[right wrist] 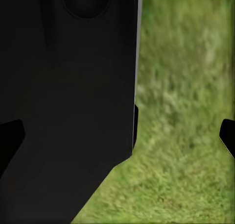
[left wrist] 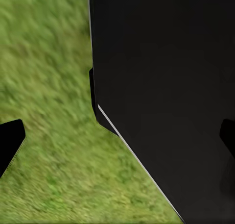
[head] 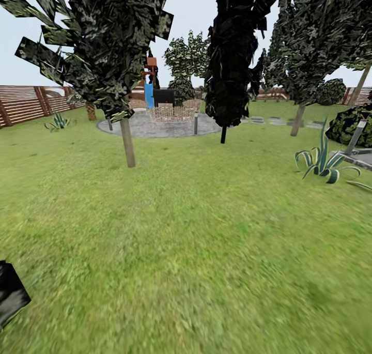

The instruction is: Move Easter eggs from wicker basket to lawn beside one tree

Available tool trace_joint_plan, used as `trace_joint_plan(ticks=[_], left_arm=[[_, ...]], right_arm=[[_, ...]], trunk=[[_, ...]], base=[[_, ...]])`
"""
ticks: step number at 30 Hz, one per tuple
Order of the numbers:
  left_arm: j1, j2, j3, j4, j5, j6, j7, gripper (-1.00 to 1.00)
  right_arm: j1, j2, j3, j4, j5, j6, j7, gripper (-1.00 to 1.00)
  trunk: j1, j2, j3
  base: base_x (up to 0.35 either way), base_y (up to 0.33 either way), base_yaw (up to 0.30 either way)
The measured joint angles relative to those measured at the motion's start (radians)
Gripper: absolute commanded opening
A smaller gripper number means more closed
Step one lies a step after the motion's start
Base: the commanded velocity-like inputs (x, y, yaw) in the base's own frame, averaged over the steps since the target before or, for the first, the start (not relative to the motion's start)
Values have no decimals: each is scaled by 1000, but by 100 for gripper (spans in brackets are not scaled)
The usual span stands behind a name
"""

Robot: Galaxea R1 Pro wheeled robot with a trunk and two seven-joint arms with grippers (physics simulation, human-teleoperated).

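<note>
Grass right under the camera: the lawn [head: 196, 250] runs wide and mottled green from the foot of the head view all the way back to the fence [head: 26, 103], brown slats along the left edge of the garden. Biggest thing standing on it is the tree [head: 127, 142] left of centre, straight pale trunk planted in the grass, jagged dark green crown spreading above. Just right of centre stands an all-black tree [head: 232, 54] on a thin black trunk, at the edge of a grey paved patio [head: 160, 126]. Further right, a leaning pale-trunk tree [head: 298, 119], well apart from the first. On the patio sits a dark boxy object with tan mesh around it; too small to tell more. A spiky striped plant [head: 323, 163] sits low at the right, another small one near the fence at the left.

No eggs or basket turn up here, just open grass.

Down at the lower left corner, a black piece of the robot [head: 10, 294] pokes in. Left wrist view: the left pincer [left wrist: 120, 136] has its dark fingertips far apart at either edge, released, robot body between them, grass beneath. Right wrist view, same story: the right pincer [right wrist: 120, 136] spread wide, holding nothing, over the grass.
</note>
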Motion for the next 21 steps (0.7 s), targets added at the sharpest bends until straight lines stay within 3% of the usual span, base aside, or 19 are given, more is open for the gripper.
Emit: trace_joint_plan(ticks=[16, 21], left_arm=[[0, 0, 0, 0, 0, 0, 0, 100], [0, 0, 0, 0, 0, 0, 0, 100]], right_arm=[[0, 1, 0, 0, 0, 0, 0, 100], [-1, 1, 0, 0, 0, -1, 0, 100]], trunk=[[0, 0, 0], [0, 0, 0]], base=[[329, 0, 0], [329, 0, -200]])
